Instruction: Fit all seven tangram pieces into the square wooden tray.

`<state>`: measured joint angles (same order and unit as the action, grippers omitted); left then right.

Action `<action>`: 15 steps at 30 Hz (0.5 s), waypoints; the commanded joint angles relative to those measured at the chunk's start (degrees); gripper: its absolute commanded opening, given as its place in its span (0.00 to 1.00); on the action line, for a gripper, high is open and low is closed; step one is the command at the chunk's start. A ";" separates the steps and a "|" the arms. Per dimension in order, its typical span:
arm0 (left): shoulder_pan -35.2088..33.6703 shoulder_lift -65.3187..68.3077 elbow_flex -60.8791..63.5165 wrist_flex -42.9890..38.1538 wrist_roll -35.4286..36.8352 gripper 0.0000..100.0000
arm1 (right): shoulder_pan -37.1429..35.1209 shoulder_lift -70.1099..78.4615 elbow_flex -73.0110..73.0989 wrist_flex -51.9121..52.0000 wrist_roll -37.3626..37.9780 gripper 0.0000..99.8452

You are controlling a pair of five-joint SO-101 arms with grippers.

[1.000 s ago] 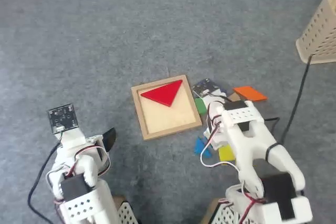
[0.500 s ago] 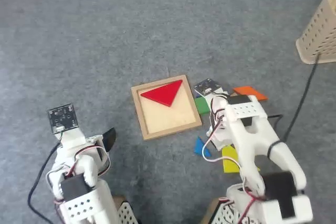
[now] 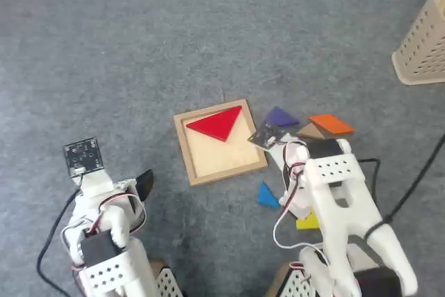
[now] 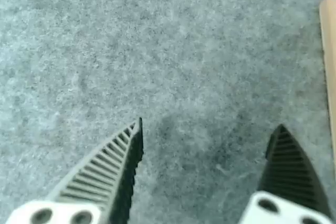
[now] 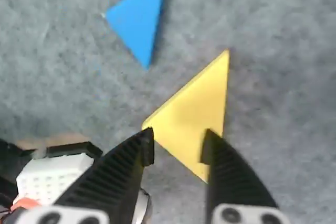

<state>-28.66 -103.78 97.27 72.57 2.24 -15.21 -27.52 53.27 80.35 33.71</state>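
- Grey felt-like covering spreads over the whole counter (image 3: 125, 60); a pale perforated basket (image 3: 424, 36) stands at its far right edge
- The square wooden tray (image 3: 201, 168) lies near the middle of the counter, turned a little askew
- A red triangle (image 3: 217, 124) lies flat inside the tray against its far rim; pale wood shows over the rest of the tray floor
- On the side of the tray toward the right arm (image 3: 344, 206), a purple piece (image 3: 281, 117), a brown piece (image 3: 311, 131) and an orange parallelogram (image 3: 332, 124) lie close together on the covering, outside the tray; the brown and orange pieces appear to touch
- A blue triangle (image 3: 266, 195) lies flat on the covering near the tray's near right corner, apart from the tray
- The right claw (image 5: 177, 132) is a little open over the nearer part of a yellow triangle (image 5: 197, 103), not pinching it
- The yellow triangle's long point juts out ahead of the fingertips, and its narrow end shows back between the fingers
- In the high view the yellow triangle shows partly under the right arm, nearer the arm's base than the blue triangle and well apart from the tray
- In the right wrist view the blue triangle lies just beyond the yellow one, a strip of grey covering between them
- The left claw (image 4: 210, 124) is spread wide over bare covering with nothing between its fingers
- The tray's wooden rim shows at the edge of the left wrist view, off to one side of the left claw and apart from it
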 commanded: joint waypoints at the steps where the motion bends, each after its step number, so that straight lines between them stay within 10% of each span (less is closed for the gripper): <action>1: 0.09 -0.70 -0.75 -0.09 -0.09 0.35 | -1.01 5.49 0.70 -2.77 1.14 0.04; 15: 0.09 -0.70 -0.75 -0.09 -0.09 0.35 | 5.23 26.42 -7.21 -16.40 -5.45 0.03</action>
<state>-28.66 -103.78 97.27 72.57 2.24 -14.86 -4.48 50.55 67.69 29.49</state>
